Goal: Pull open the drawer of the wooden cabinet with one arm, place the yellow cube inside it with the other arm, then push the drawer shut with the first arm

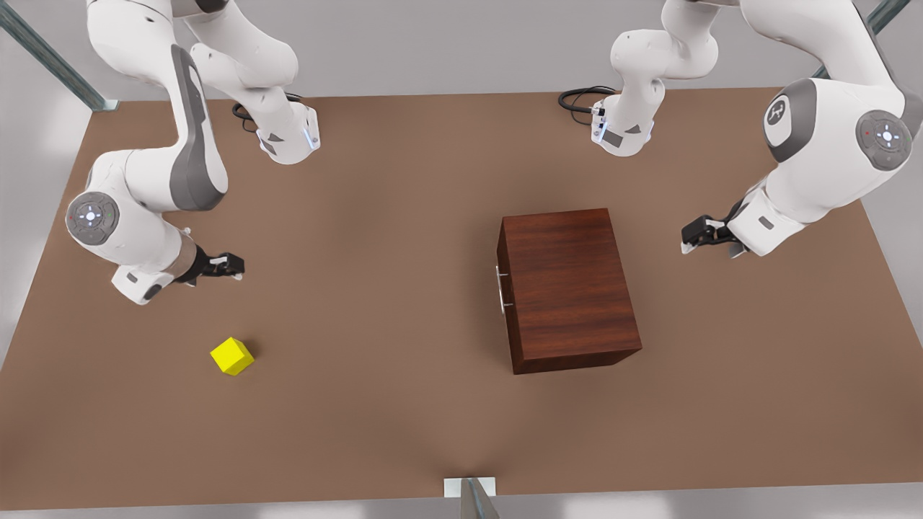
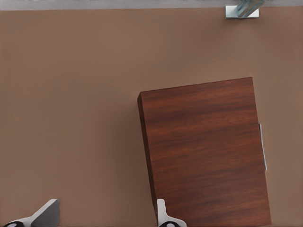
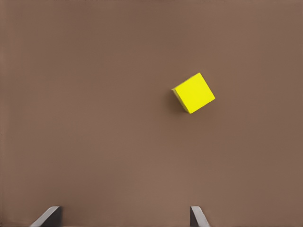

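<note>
The wooden cabinet [image 1: 566,285] stands on the brown table, right of centre in the front view. Its drawer is shut, and only the slim silver handle [image 1: 500,290] shows, on the side facing the front view's left. The yellow cube [image 1: 232,356] lies on the table at the front view's left. My left gripper [image 1: 696,238] hovers open beside the cabinet's far side, away from the handle; its wrist view shows the cabinet [image 2: 203,151] and handle [image 2: 262,146] beyond its gripper [image 2: 105,215]. My right gripper [image 1: 234,267] hangs open above the table, a little behind the cube [image 3: 194,93].
Both arm bases [image 1: 288,137] [image 1: 624,130] with black cables sit at the table's back edge. A metal bracket and post [image 1: 469,494] stands at the front edge. Bare tabletop [image 1: 375,288] lies between cube and cabinet.
</note>
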`<state>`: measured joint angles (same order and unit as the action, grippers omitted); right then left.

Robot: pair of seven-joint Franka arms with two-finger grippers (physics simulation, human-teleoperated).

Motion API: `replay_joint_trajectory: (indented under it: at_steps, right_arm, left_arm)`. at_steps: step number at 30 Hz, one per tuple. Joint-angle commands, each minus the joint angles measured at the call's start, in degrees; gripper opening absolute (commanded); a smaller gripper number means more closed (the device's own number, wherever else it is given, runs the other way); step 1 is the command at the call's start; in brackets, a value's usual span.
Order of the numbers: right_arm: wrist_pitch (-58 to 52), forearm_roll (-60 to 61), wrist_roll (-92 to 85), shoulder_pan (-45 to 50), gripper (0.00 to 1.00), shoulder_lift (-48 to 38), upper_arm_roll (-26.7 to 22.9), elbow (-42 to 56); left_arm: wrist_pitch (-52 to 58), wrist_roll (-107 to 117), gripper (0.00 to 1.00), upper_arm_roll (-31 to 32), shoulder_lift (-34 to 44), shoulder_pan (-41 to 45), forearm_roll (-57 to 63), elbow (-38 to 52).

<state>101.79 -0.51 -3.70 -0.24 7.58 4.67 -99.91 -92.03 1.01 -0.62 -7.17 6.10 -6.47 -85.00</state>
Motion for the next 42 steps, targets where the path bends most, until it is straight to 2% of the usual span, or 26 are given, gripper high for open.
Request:
replay_joint_trajectory:
  at_steps: [1,5,8,10,11,14,16,18,20,26,33,42]
  right_arm:
    - [1.7,0.2,0.0,-2.5,1.00,0.2,0.0,0.2]
    - [-4.7,0.2,0.0,-2.7,1.00,5.2,-0.1,7.7]
    - [-4.9,0.0,3.7,-2.7,1.00,5.6,-0.1,7.6]
    - [-4.9,0.9,26.7,-3.1,1.00,5.6,-0.5,7.7]
    - [-4.9,9.8,41.6,-5.4,1.00,5.6,-1.8,7.8]
    - [-2.5,5.5,48.2,-5.5,1.00,5.2,-0.5,7.7]
    - [-1.3,5.4,52.0,-5.2,1.00,5.3,-0.5,7.7]
    - [-1.3,5.5,52.0,-5.2,1.00,5.4,-0.5,7.7]
    - [-1.3,5.5,52.0,-5.2,1.00,5.5,-0.5,7.7]
    - [-1.3,5.8,51.9,-5.0,1.00,5.6,-0.5,7.7]
    - [-1.3,5.8,52.0,-4.9,1.00,6.3,-0.3,7.8]
    - [-1.5,5.7,51.9,-4.6,1.00,6.4,-0.3,7.7]
  left_arm:
    - [-1.6,1.2,1.00,0.0,0.1,-0.2,0.0,0.0]
    - [0.8,3.2,1.00,0.8,-0.2,2.6,-0.2,-0.8]
    - [0.9,18.3,1.00,0.8,-3.8,16.8,6.2,-0.2]
    - [0.8,29.5,1.00,0.8,-8.2,22.9,8.1,5.5]
    - [0.8,37.2,1.00,0.7,-12.5,25.3,8.7,9.8]
    - [-1.6,59.6,1.00,0.7,-22.7,31.5,10.5,19.7]
    - [-7.3,69.9,1.00,0.5,-26.4,34.0,10.6,20.1]
    - [-7.7,72.9,1.00,0.4,-28.3,36.1,12.0,22.1]
    - [-9.5,78.5,1.00,0.4,-31.9,37.8,12.4,25.2]
    - [-13.9,82.0,1.00,0.0,-37.1,38.8,19.7,25.4]
    - [-6.5,72.0,1.00,0.4,-39.2,39.9,24.6,25.3]
    - [-6.1,71.7,1.00,0.3,-41.8,40.0,25.7,25.4]
